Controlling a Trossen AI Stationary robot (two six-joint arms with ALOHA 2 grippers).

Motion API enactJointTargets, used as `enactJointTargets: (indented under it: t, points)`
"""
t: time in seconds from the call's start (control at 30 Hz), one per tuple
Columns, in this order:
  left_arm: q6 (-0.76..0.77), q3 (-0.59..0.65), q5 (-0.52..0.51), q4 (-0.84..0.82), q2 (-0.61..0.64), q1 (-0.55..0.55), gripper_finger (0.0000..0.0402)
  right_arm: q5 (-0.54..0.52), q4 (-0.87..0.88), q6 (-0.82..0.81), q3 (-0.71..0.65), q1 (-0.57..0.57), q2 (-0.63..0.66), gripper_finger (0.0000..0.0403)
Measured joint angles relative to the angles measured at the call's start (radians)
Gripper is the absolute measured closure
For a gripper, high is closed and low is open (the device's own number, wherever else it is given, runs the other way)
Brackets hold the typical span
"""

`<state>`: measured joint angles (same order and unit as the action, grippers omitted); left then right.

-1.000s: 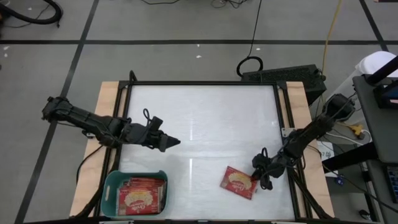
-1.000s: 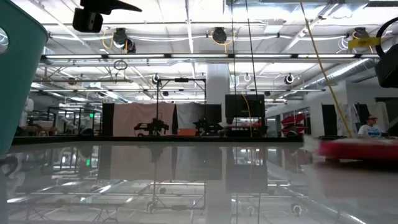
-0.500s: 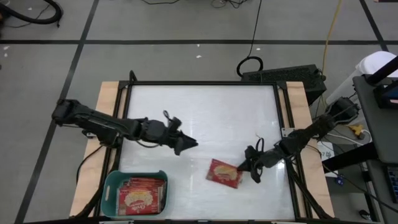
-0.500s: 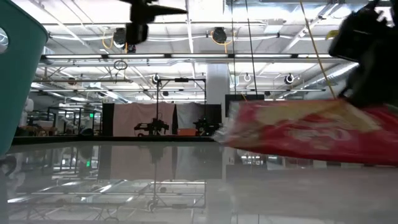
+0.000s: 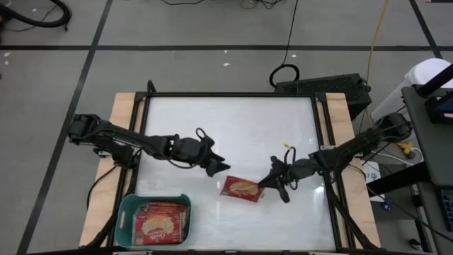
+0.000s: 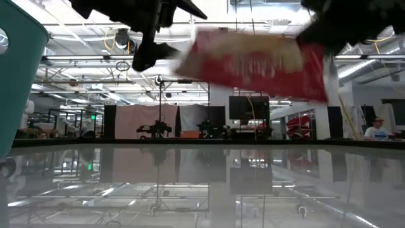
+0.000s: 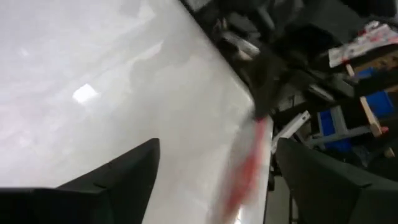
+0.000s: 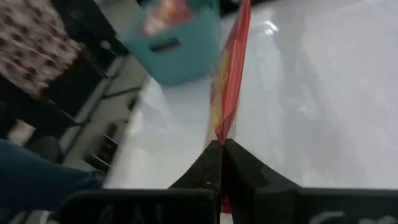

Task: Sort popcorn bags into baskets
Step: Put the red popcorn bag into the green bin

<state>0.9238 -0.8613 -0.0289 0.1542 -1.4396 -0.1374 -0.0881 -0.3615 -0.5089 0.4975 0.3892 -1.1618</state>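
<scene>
The right pincer [image 5: 272, 181] pinches one edge of a popcorn bag [image 5: 243, 188] held above the middle of the surface [image 5: 233, 127]. The left pincer [image 5: 219, 167] waits spread beside it. That thin edge grip probably slips during handover, dropping it short of the teal basket [image 5: 126, 212].

the popcorn bag [image 5: 241, 188] held above the table is red with a yellow-cream picture on its face; in the right wrist view it shows edge-on as a thin red and yellow strip [image 8: 229, 93]. the basket [image 5: 127, 212] is teal-green, and the bags inside it [image 5: 160, 223] are red with the same cream picture. the table [image 5: 233, 127] is glossy white with a pale wood border [image 5: 120, 113]. both arms and the right gripper [image 5: 270, 180] and left gripper [image 5: 221, 167] are black.
</scene>
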Motion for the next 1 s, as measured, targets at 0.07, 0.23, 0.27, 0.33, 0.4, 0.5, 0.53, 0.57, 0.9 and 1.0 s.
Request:
enactJointTargets:
  t: [0.07, 0.23, 0.27, 0.33, 0.4, 0.5, 0.53, 0.57, 0.9, 1.0]
  points:
    - [-0.029, 0.000, -0.008, 0.022, 0.027, 0.004, 0.0068, 0.010, 0.007, 0.007, 0.027, -0.009, 0.028, 0.0403]
    - [-0.099, 0.002, -0.004, 0.052, 0.084, 0.011, 0.0083, 0.010, 0.100, 0.023, 0.077, -0.036, 0.107, 0.0403]
    - [-0.109, 0.000, -0.011, 0.077, 0.098, 0.014, 0.0090, 0.010, 0.126, 0.023, 0.085, -0.040, 0.124, 0.0403]
    - [-0.118, 0.000, -0.021, 0.084, 0.146, 0.020, 0.0104, 0.007, 0.145, 0.024, 0.101, -0.052, 0.155, 0.0403]
    - [-0.119, -0.001, -0.025, 0.103, 0.179, 0.028, 0.0115, 0.005, 0.177, 0.025, 0.120, -0.065, 0.190, 0.0403]
    - [-0.162, 0.000, -0.028, 0.056, 0.221, 0.033, 0.0124, -0.018, 0.232, 0.056, 0.169, -0.093, 0.224, 0.0403]
    - [-0.176, 0.000, -0.028, 0.058, 0.225, 0.033, 0.0125, -0.020, 0.265, 0.068, 0.185, -0.104, 0.230, 0.0403]
    - [-0.188, -0.001, -0.029, 0.053, 0.228, 0.033, 0.0124, -0.020, 0.293, 0.080, 0.202, -0.117, 0.232, 0.0403]
    - [-0.259, 0.000, -0.033, 0.041, 0.233, 0.032, 0.0109, -0.020, 0.329, 0.105, 0.290, -0.244, 0.232, 0.0403]
    - [-0.278, 0.000, -0.035, 0.034, 0.224, 0.038, 0.0119, -0.019, 0.322, 0.105, 0.297, -0.268, 0.232, 0.0403]
